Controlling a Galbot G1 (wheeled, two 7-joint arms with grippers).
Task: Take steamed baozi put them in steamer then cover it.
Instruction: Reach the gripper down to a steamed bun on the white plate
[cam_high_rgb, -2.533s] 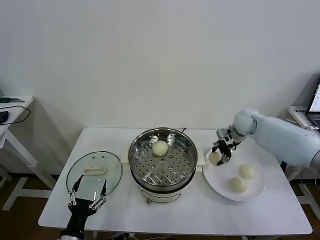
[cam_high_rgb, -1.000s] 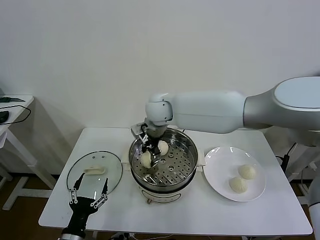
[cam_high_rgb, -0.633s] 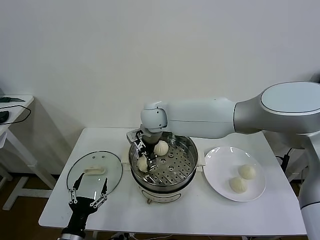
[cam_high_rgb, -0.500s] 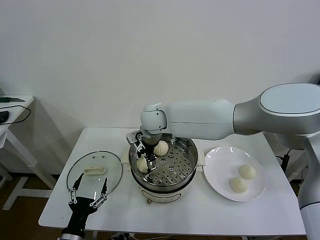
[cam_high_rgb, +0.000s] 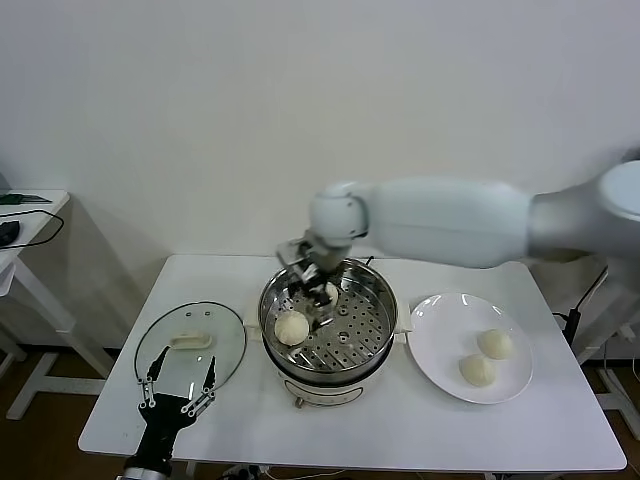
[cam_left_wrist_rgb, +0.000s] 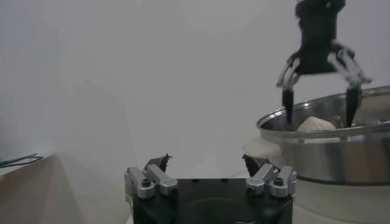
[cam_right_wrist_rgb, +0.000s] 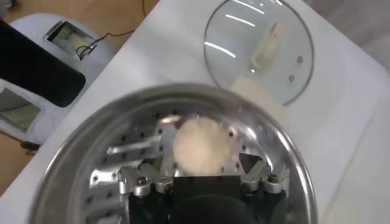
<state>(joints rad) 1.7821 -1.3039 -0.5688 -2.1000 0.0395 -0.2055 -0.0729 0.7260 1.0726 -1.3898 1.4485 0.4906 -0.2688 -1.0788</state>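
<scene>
The steel steamer (cam_high_rgb: 372, 300) stands mid-table with a perforated tray inside. One baozi (cam_high_rgb: 291, 327) lies free on the tray's left side. A second baozi (cam_high_rgb: 329, 292) sits toward the back, partly hidden by my right gripper (cam_high_rgb: 309, 290), which hangs open above the tray holding nothing. In the right wrist view the freed baozi (cam_right_wrist_rgb: 202, 146) lies below the spread fingers of the right gripper (cam_right_wrist_rgb: 205, 161). Two more baozi (cam_high_rgb: 494, 343) (cam_high_rgb: 476, 369) rest on the white plate (cam_high_rgb: 440, 325). My left gripper (cam_high_rgb: 178, 388) waits open near the front left edge.
The clear glass lid (cam_high_rgb: 190, 340) with a cream handle lies flat left of the steamer, just beyond the left gripper (cam_left_wrist_rgb: 204, 164). From the left wrist, the steamer (cam_left_wrist_rgb: 329, 155) shows with the right gripper (cam_left_wrist_rgb: 317, 100) above it. A side table stands far left.
My right gripper carried a baozi from the plate into the steamer, opened and released it on the tray's left side, then rose and drew back. The left arm stayed still.
</scene>
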